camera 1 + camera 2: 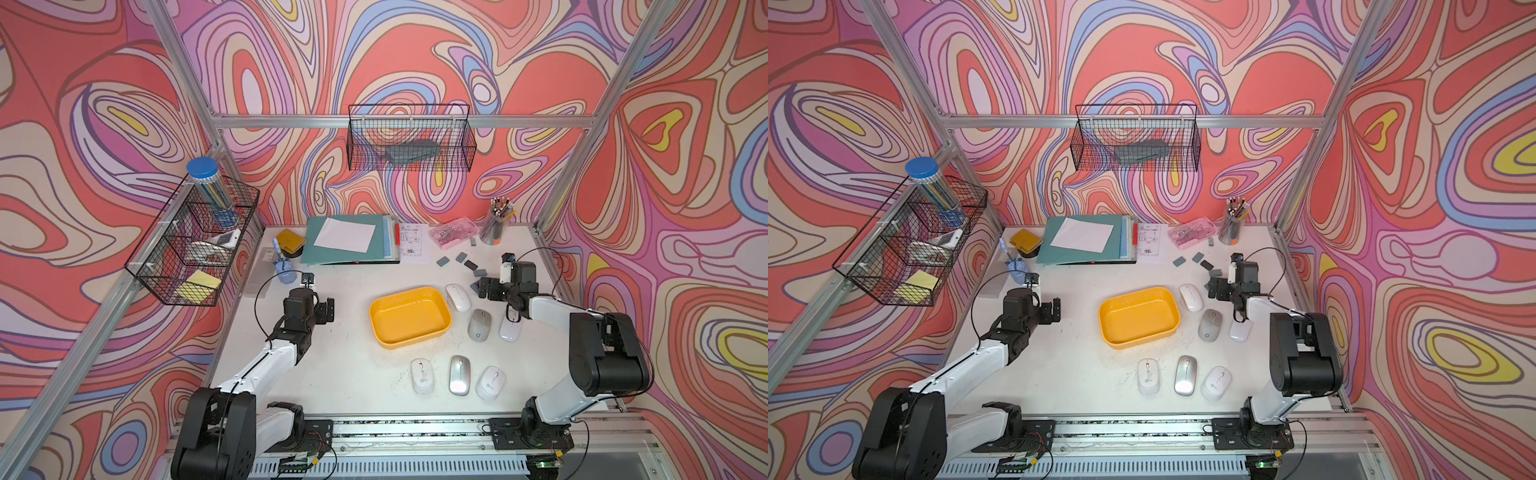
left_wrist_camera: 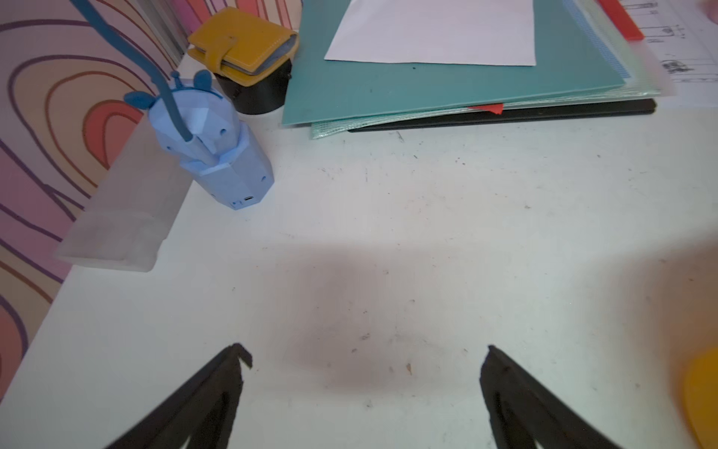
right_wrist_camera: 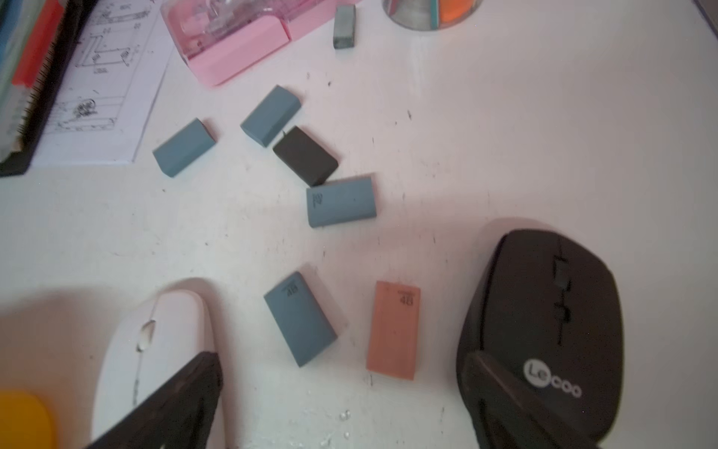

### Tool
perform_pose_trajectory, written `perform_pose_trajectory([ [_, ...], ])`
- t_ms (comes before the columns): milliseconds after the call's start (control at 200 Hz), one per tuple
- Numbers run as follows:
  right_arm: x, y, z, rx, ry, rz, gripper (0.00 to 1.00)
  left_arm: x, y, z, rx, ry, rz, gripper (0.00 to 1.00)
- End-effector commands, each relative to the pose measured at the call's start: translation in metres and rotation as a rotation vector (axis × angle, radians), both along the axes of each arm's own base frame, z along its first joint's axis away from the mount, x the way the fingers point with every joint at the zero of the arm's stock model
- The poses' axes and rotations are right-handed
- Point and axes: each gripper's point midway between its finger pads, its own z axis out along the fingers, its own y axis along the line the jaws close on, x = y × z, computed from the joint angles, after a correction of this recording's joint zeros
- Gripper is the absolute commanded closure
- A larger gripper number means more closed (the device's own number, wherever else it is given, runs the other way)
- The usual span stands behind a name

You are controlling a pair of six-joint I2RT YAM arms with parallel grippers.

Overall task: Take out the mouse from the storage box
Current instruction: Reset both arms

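In both top views the yellow-orange storage box [image 1: 409, 318] [image 1: 1139, 318] sits mid-table. Seven mice lie outside it on the white table [image 1: 332, 374]. A white mouse [image 1: 457, 297], a grey mouse [image 1: 480, 325] and a second white mouse [image 1: 510, 329] are at its 3 o'clock, and a row of three mice [image 1: 460, 375] is at its 5 o'clock. The left gripper [image 1: 329, 309] hangs at the box's 9 o'clock, well apart from it. The right gripper [image 1: 482, 287] hangs at its 2 o'clock, just beyond the white mouse. In the left wrist view the left gripper [image 2: 365, 350] is spread wide over tabletop with nothing between its fingers; a blue pen holder [image 2: 217, 155] and a teal folder [image 2: 447, 89] lie farther off. In the right wrist view the right gripper [image 3: 345, 359] is also spread wide and holds nothing. A blue-grey eraser [image 3: 299, 318] and an orange eraser [image 3: 394, 330] lie between its fingers, with the white mouse [image 3: 155, 350] by one finger and a black mouse [image 3: 544, 311] under the other.
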Motion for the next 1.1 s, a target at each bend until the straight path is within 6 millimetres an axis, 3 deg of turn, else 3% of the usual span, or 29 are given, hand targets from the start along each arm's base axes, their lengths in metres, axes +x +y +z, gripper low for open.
perform_pose_trajectory([
  [0,0.018,-0.02,0.049,-0.056,-0.341,-0.099,0.02,0.019,0.019,0.014,0.069,-0.121,0.052,0.01],
  [115,0.003,-0.02,0.068,-0.081,-0.489,-0.091,0.02,0.027,0.031,0.009,0.037,-0.2,0.121,0.01],
  [160,-0.007,-0.031,0.064,-0.086,-0.539,-0.165,0.02,0.031,0.032,0.015,0.031,-0.257,0.129,0.01],
  [215,-0.009,-0.047,0.054,-0.103,-0.562,-0.269,0.02,0.035,0.032,-0.001,0.024,-0.237,0.13,0.01],
  [285,0.002,-0.035,0.047,-0.096,-0.512,-0.192,0.02,0.041,0.027,-0.008,0.039,-0.296,0.09,0.01],
  [351,0.012,-0.026,0.042,-0.122,-0.47,-0.155,0.02,0.041,0.028,-0.017,0.013,-0.19,0.101,0.01],
  [391,0.013,-0.024,0.04,-0.14,-0.458,-0.154,0.02,0.043,0.031,-0.011,0.027,-0.265,0.106,0.01],
  [446,0.014,-0.024,0.041,-0.14,-0.462,-0.154,0.02,0.038,0.032,-0.017,0.01,-0.196,0.126,0.01],
  [631,0.014,-0.019,0.041,-0.145,-0.461,-0.13,0.02,0.042,0.018,-0.013,0.029,-0.252,0.039,0.01],
  [1097,0.014,-0.015,0.04,-0.151,-0.462,-0.111,0.02,0.038,0.014,-0.011,0.052,-0.259,0.041,0.01],
])
